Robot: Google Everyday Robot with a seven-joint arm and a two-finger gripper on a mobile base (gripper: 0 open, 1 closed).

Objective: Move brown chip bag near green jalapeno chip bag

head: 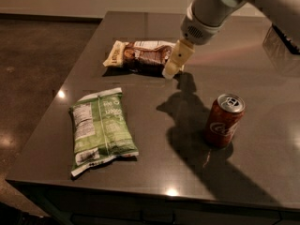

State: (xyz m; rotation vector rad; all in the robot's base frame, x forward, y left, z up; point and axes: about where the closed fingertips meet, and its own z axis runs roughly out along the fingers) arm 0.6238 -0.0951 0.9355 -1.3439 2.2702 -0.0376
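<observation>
The brown chip bag [140, 54], dark brown in the middle with cream ends, lies at the far middle of the dark table [154, 163]. The green jalapeno chip bag [101, 128], light green with a white label panel, lies flat near the front left. My gripper [174, 62] hangs from the grey arm at the top right and is over the right end of the brown bag, well above the table.
A red soda can [223, 120] stands upright right of centre, with the arm's shadow falling beside it. A dark wire basket [281, 39] sits at the far right edge. The table's left edge drops to a dark floor.
</observation>
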